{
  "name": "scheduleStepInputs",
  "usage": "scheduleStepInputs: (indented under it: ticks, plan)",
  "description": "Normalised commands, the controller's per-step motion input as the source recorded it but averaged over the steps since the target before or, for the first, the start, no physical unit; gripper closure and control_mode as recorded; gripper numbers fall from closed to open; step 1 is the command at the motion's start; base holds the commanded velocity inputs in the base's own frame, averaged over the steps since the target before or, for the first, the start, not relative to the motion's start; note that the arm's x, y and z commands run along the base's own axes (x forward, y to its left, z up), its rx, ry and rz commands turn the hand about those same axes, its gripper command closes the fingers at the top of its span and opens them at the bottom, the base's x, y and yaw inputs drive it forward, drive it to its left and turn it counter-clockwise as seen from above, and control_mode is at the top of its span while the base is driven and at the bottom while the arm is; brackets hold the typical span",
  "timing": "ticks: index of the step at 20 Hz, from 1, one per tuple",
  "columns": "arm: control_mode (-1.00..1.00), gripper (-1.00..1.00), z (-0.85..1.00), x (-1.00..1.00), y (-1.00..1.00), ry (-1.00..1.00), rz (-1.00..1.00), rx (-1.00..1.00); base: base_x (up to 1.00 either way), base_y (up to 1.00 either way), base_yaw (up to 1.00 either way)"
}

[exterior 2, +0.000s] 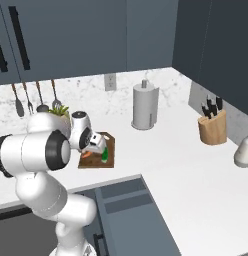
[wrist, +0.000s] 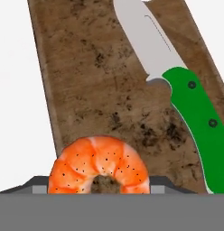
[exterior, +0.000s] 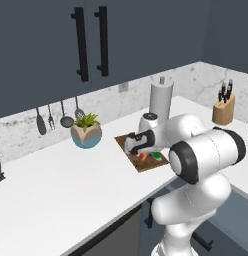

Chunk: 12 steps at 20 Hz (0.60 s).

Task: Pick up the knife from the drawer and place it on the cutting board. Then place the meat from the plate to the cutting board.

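Observation:
The dark brown cutting board lies on the white counter, and I see it from the base as well. On it rests the knife with its green handle and silver blade. My gripper hangs low over the board's near end, shut on the meat, an orange-red curl held between the two fingertips. The drawer stands open below the counter edge. The plate is out of view.
A paper towel roll stands just behind the board. A potted plant sits to its left. A tan knife block and a pale bottle are at the right. Utensils hang on the wall.

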Motion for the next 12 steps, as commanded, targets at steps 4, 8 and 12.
scheduleStepInputs:
  ticks: [4,8,12]
  plan:
    - [-1.0,1.0,-0.26,0.14,0.0,0.0,0.0,0.0,0.0,0.0,0.0]
    - [-1.0,1.0,-0.24,0.07,0.0,0.0,0.0,0.0,0.0,0.0,0.0]
    - [-1.0,1.0,-0.2,0.0,0.0,0.0,0.0,0.0,0.0,0.0,0.0]
